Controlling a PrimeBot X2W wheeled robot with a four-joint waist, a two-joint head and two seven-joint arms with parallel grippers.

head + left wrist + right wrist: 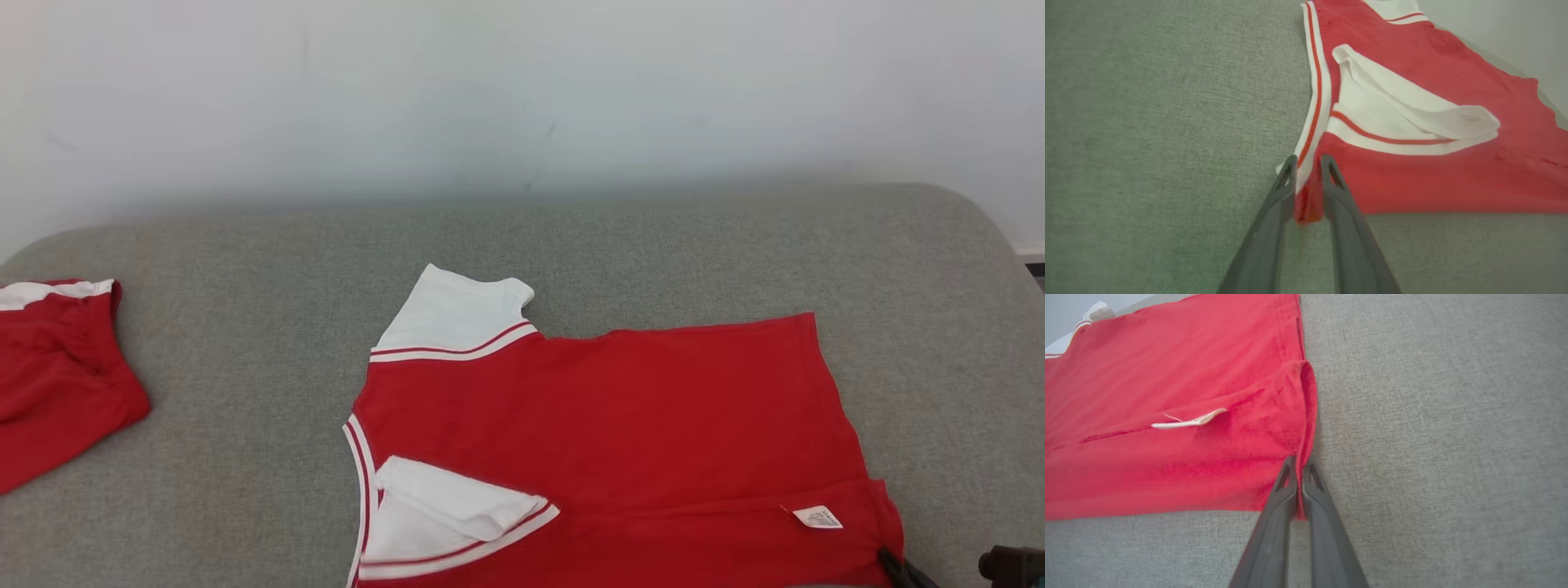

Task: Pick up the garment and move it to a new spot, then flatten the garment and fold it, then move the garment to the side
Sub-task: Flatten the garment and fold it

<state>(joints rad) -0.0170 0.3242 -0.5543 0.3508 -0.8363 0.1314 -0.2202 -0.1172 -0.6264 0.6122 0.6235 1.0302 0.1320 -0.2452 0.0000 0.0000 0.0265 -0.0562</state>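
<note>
A big grey cushion (245,261) sits in front of a pale wall (522,82). In the left wrist view the left gripper (1308,161) comes up from the bottom middle. Its two dark fingers are close together and are opening to let go of a bunch of red cloth with a white stripe. That is the near corner of the garment (620,416), by the neck.

In the right wrist view the right gripper (1299,465) is pressed almost fully together on the thin red hem at the other near corner.

From both grippers the garment spreads away, up the frame. In the head view it lies in the lower middle and lower right, long from left to right. A white sleeve (457,314) points to the top. So each arm has its own end of the near edge.

I think the next move is to let go of that edge, both ends together. Another red top (57,376) lies at the far left, well apart.
</note>
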